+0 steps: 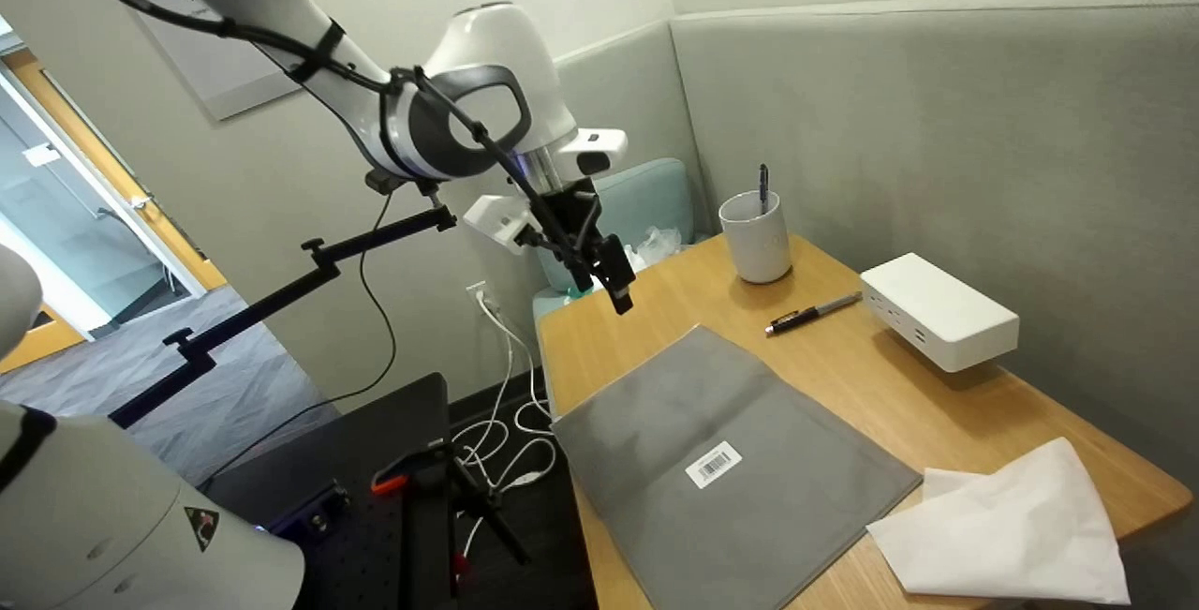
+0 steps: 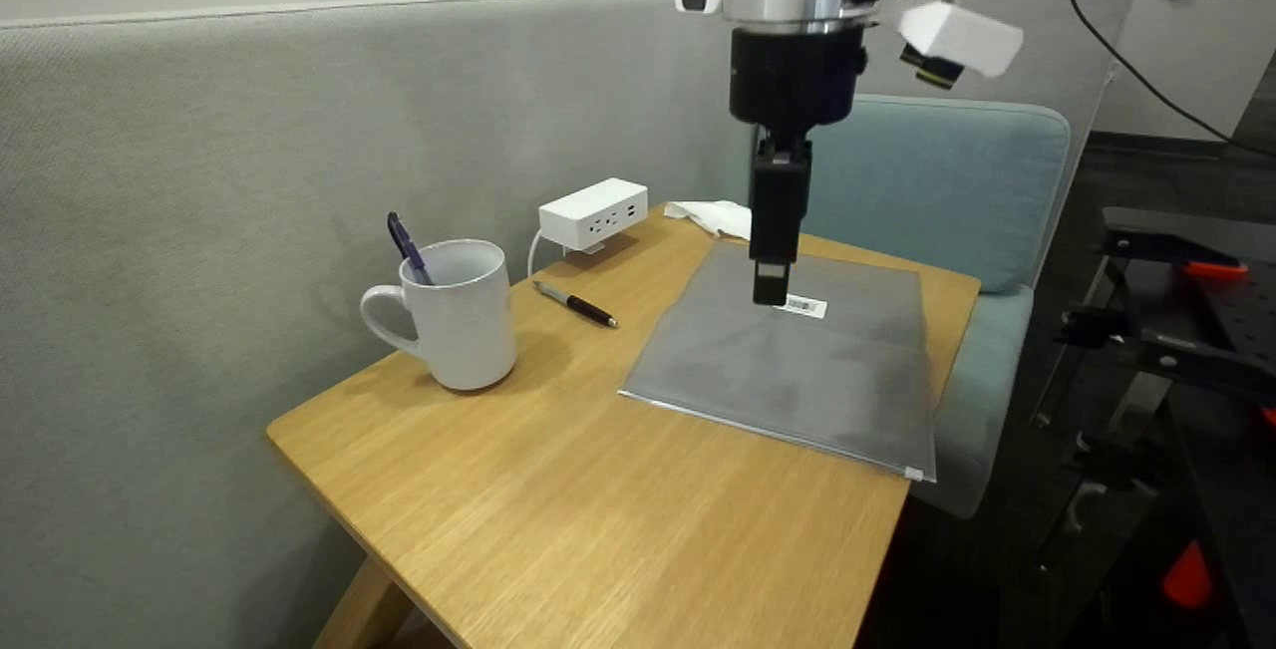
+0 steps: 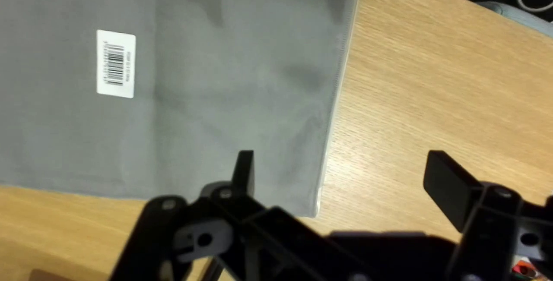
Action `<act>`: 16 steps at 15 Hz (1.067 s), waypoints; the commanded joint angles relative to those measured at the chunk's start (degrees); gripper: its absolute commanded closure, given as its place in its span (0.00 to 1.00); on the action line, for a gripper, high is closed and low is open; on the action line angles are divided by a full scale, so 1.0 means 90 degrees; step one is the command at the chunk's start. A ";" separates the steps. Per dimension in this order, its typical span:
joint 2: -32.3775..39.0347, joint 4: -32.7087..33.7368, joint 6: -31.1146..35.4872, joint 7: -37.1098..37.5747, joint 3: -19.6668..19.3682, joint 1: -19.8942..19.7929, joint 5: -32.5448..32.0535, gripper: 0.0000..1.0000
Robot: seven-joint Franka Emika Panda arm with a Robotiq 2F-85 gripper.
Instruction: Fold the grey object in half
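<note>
The grey object is a flat, thin rectangular pouch with a white barcode label. It lies unfolded on the wooden table in both exterior views (image 1: pixel 787 460) (image 2: pixel 797 370). In the wrist view the pouch (image 3: pixel 250 78) shows a clear strip along one edge and a faint crease. My gripper (image 3: pixel 339 164) is open and empty, its fingers wide apart, one in line with the pouch near a corner and one with bare wood. In both exterior views the gripper (image 1: pixel 618 291) (image 2: pixel 771 285) hangs above the table, apart from the pouch.
A white mug (image 1: pixel 757 240) with a pen in it stands by the padded wall. A pen (image 1: pixel 813 313) lies near it. A white power outlet box (image 1: pixel 939 310) sits at the table edge. A white napkin (image 1: pixel 1012 535) lies against the pouch's end. The table (image 2: pixel 558 519) is wooden.
</note>
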 commanded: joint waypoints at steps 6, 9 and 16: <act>0.0909 0.0540 0.0208 -0.0096 -0.0378 0.0470 0.0100 0.00; 0.0934 0.0610 0.0195 -0.0080 -0.0460 0.0543 0.0076 0.00; 0.1299 0.0761 0.0275 0.0031 -0.0455 0.0581 0.0267 0.00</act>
